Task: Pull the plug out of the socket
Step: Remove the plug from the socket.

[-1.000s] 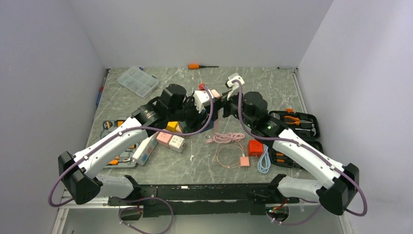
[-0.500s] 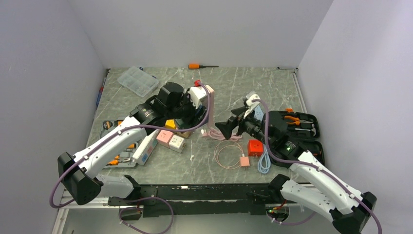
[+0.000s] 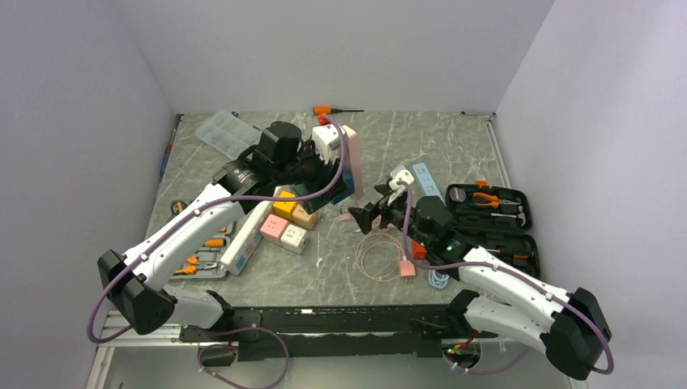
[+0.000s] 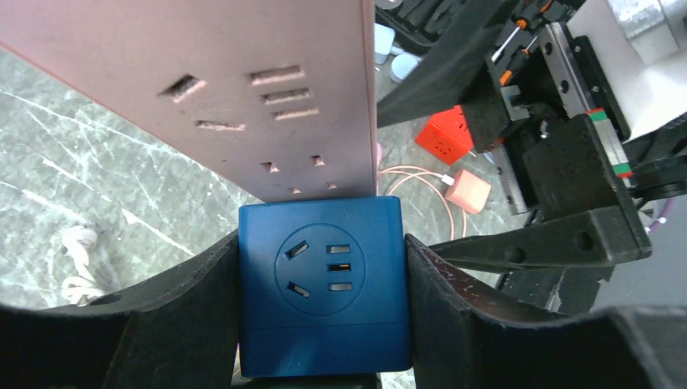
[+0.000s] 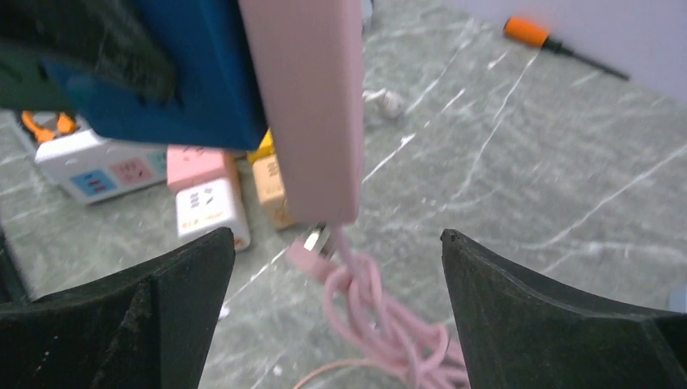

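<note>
- The place where the blue cube [image 4: 324, 324] meets the pink power strip [image 5: 304, 105] is hidden. The cube sits flush against the strip's outlet face, and no prongs show.
- In the right wrist view, the small pink piece [image 5: 310, 247] below the strip's lower end is blurred but recognisable as the pink cord's plug.
- The left arm covers part of the white power strip [image 3: 243, 243] and of the clear organiser box [image 3: 220, 130].
- The left tool [image 4: 322, 275] is about half open and clamps the cube by two opposite sides, holding cube and strip above the table [image 3: 454, 154].
- The strip stands nearly upright with its long axis running top to bottom. Its outlet face is turned toward the left tool.
- A pink cord [image 5: 364, 316] drops from the strip's lower end to a coil on the table.
- The right tool [image 3: 362, 217] is spread fully wide and holds nothing. It is low, near the strip's lower end, and I cannot tell whether it touches.
- Pink, white, yellow and tan cubes [image 3: 285, 223] cluster to the left of the raised strip.
- An open black tool case [image 3: 494, 207] lies to the right.
- An orange screwdriver [image 3: 324, 109] lies at the far edge.
- A red cube [image 4: 444, 139] and a pink charger [image 4: 468, 190] lie by the right arm.
</note>
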`<state>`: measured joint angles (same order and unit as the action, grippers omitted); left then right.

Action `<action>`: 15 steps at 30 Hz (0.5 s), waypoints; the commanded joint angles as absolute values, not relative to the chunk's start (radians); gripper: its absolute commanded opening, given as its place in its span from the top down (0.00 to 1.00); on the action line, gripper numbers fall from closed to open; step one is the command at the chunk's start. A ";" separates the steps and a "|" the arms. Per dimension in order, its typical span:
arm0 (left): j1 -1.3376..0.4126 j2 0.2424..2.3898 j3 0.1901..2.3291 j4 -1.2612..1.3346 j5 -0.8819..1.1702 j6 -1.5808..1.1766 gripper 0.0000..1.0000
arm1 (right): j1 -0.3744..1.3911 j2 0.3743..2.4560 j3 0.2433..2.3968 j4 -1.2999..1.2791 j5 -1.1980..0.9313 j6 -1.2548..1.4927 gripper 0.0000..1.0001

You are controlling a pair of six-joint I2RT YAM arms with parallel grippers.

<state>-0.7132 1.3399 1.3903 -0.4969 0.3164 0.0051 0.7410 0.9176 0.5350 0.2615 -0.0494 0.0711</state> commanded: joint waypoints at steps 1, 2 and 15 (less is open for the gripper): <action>-0.715 1.321 1.459 -0.371 0.389 -0.065 1.00 | 0.755 0.986 0.549 0.565 -0.011 -0.004 0.00; -0.715 1.321 1.460 -0.369 0.391 -0.072 1.00 | 0.758 1.005 0.557 0.579 -0.008 -0.026 0.00; -0.716 1.303 1.448 -0.372 0.410 -0.098 1.00 | 0.785 1.120 0.611 0.677 0.024 -0.063 0.33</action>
<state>-0.7128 1.3399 1.3903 -0.4988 0.3618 -0.0578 0.7731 1.1198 0.5434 0.5671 0.0235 -0.0498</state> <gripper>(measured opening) 0.657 0.723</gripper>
